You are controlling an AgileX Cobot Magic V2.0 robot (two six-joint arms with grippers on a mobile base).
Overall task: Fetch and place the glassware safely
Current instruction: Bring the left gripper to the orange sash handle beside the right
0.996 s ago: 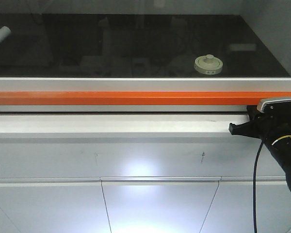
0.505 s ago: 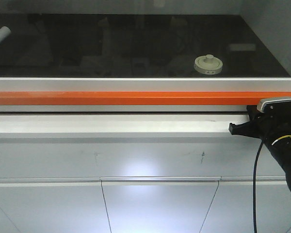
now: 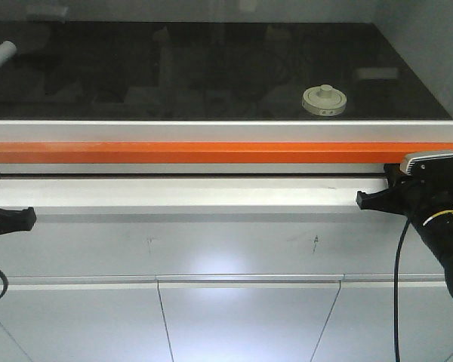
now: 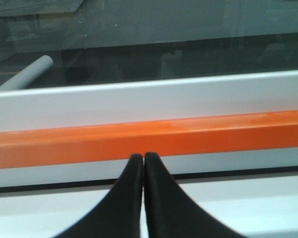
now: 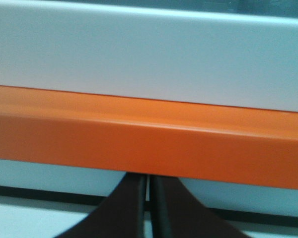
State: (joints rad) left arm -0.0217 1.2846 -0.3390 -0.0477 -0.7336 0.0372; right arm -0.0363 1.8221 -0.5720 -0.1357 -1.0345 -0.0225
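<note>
The glass jar with its cream-white knobbed lid stands on the black worktop inside the cabinet, right of centre, behind a reflecting pane. It shows in neither wrist view. My left gripper is at the left edge, low on the white ledge, with its fingers pressed together and empty; in the left wrist view its tips point at the orange bar. My right gripper is at the right, just under the orange bar. In the right wrist view its fingers stand almost together, with the tips hidden by the bar.
An orange bar runs the full width under a white frame strip, also in the left wrist view and right wrist view. A white ledge lies below. A white tube lies far left inside.
My left gripper has come into view at the left edge, rising onto the ledge. The right gripper and the jar have not moved.
</note>
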